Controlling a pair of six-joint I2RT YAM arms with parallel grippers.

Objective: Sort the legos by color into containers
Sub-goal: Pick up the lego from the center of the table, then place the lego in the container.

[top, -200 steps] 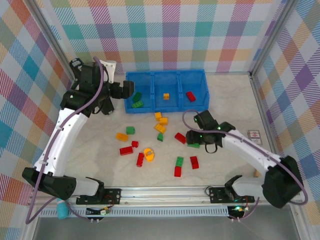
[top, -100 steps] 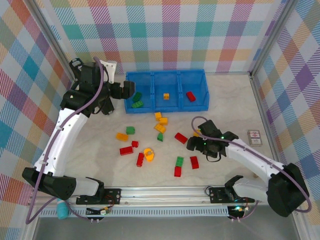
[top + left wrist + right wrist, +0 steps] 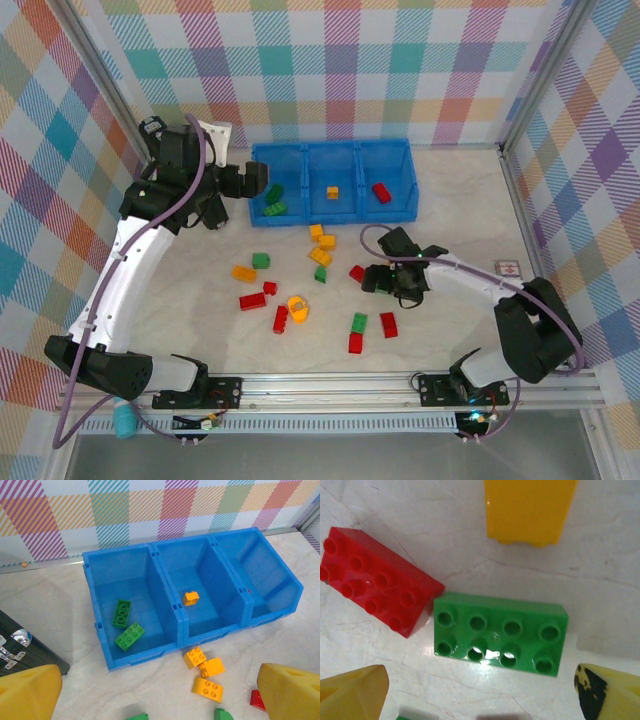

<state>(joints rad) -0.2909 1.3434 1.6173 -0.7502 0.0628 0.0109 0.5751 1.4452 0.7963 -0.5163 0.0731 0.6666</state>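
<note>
Bricks (image 3: pixel 321 257) in red, green and orange lie scattered across the middle of the bench (image 3: pixel 470 210). One green brick (image 3: pixel 500 632) lies flat with its studs up, and a red brick (image 3: pixel 375 592) touches its corner. The right gripper (image 3: pixel 477 682) stands over it, fingers spread wide to either side and pinching nothing. Toward the far edge sits the blue tray (image 3: pixel 330 148). It has a pair of green bricks (image 3: pixel 129 636) in its left compartment, an orange brick (image 3: pixel 190 598) in the middle and a red block (image 3: pixel 382 192) in the right. The left gripper (image 3: pixel 157 685) hangs near the tray's left end, fingers wide apart and empty. A black case (image 3: pixel 20 647) lies close by.
</note>
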